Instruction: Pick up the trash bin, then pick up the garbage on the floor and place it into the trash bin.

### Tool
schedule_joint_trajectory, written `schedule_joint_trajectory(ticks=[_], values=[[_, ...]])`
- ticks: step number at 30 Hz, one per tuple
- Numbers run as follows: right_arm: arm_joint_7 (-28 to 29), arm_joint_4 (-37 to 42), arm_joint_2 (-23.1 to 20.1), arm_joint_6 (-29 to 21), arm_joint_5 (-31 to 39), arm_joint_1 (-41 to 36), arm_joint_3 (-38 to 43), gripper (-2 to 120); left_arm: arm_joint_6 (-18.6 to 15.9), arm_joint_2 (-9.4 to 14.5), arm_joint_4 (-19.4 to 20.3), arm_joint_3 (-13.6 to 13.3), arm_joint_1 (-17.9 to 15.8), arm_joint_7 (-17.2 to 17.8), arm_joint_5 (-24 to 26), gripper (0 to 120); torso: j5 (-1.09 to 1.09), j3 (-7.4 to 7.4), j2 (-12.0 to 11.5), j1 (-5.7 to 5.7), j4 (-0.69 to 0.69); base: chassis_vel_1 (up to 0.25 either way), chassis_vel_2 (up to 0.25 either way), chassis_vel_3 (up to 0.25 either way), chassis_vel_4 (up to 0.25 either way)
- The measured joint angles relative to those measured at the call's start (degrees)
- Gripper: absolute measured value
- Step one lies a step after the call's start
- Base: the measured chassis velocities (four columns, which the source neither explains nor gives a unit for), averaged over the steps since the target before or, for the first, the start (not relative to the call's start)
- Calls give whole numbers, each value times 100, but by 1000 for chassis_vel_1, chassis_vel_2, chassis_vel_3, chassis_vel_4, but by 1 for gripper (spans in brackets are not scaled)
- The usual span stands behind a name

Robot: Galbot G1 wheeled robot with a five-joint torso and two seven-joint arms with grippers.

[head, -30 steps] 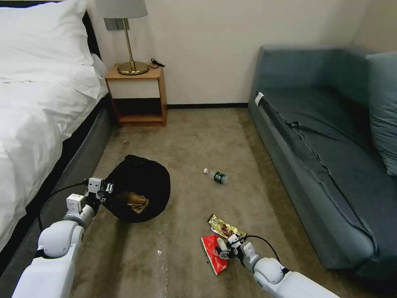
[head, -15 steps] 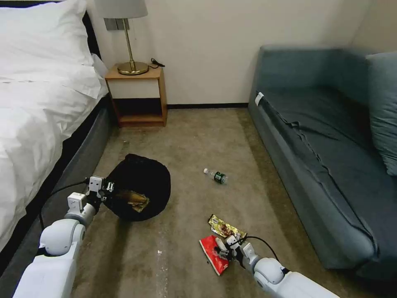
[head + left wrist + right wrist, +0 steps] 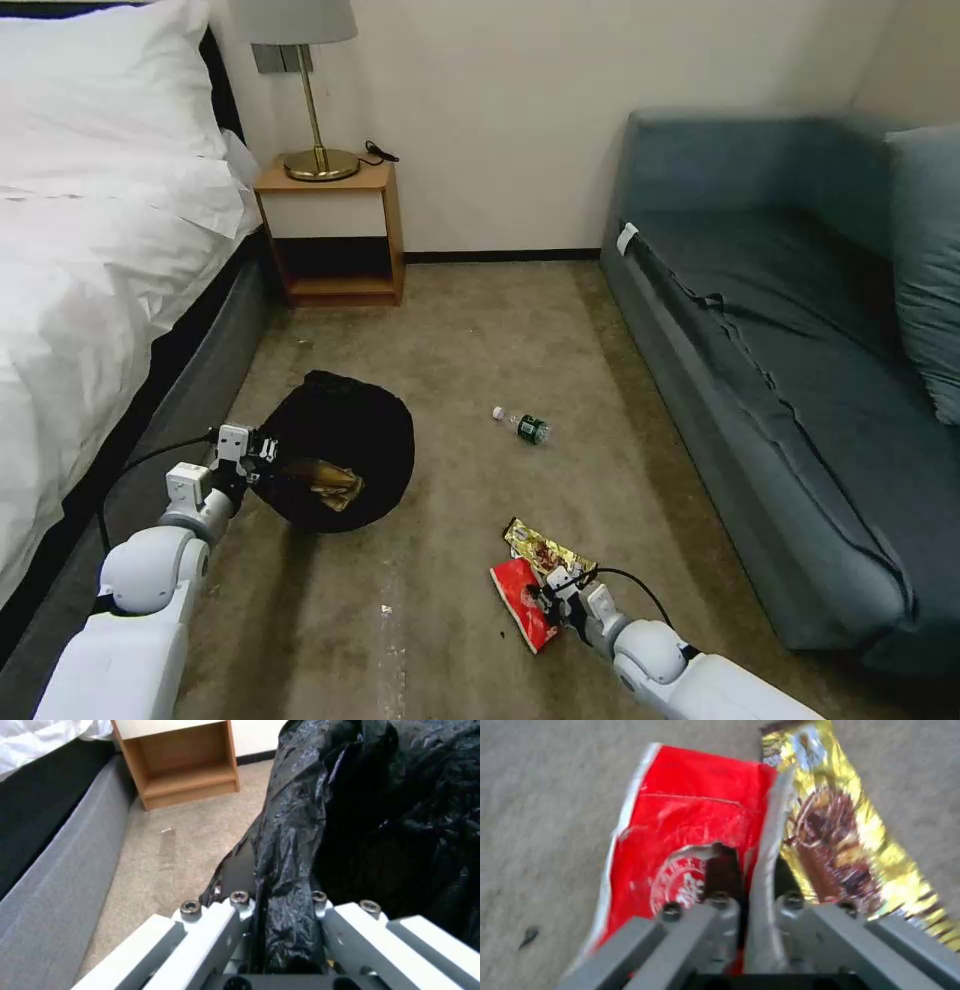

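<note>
**Red packet pinched, bin held by the rim**

The flat red foil snack packet (image 3: 522, 604) is on the tan carpet near my right side, and my right pincer (image 3: 549, 600) is pressed together on its edge seam; the wrist cam shows the jaws closed right on that sealed strip (image 3: 760, 877). I'd say it weighs next to nothing, it's floppy and slick, so the crimped seam is the place to bite, since the flat face would just slide away. It'll probably flap once it's off the floor.

Touching it on the far side is the shiny gold-brown crinkly wrapper (image 3: 545, 549), same kind of stuff: light, slippery, take it by an end. Further out toward the middle of the carpet lies the small clear plastic bottle with green label and white cap (image 3: 522, 425), on its side. Stiffer, but round, so I reckon it could roll; across the body is my bet.

The small round bin with the crinkled black plastic liner (image 3: 340, 462) is well apart on my left, next to the bed (image 3: 90, 260), with something brownish (image 3: 330, 485) already inside. My left pincer (image 3: 262, 462) is clamped on its rim, liner and wall together (image 3: 280, 915). The bag film is slippery, so gripping through to the hard rim seems right.
</note>
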State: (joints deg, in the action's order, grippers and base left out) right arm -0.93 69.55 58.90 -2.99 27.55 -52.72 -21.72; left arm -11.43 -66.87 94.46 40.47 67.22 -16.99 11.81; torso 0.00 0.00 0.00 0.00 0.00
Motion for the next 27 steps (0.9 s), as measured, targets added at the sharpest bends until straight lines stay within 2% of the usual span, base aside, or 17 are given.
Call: schedule_joint_trajectory(ticks=[11, 17, 19, 27], values=[[47, 377, -78, -13, 274, 350, 322, 0, 21, 5, -43, 19, 49, 0, 22, 4, 0, 0, 0, 0, 0, 0, 0, 0, 0], [190, 983, -241, -138, 631, 617, 534, 0, 49, 0, -74, -9, 69, 20, 23, 4, 0, 0, 0, 0, 1, 0, 0, 0, 0], [267, 1358, -332, -214, 891, 756, 700, 0, 50, -2, -73, -73, 84, 120, 56, 4, 0, 0, 0, 0, 0, 0, 0, 0, 0], [354, 2061, -319, -374, 1281, 1332, 1261, 0, 65, -61, -8, -128, 127, 163, 67, 4, 0, 0, 0, 0, 1, 0, 0, 0, 0]])
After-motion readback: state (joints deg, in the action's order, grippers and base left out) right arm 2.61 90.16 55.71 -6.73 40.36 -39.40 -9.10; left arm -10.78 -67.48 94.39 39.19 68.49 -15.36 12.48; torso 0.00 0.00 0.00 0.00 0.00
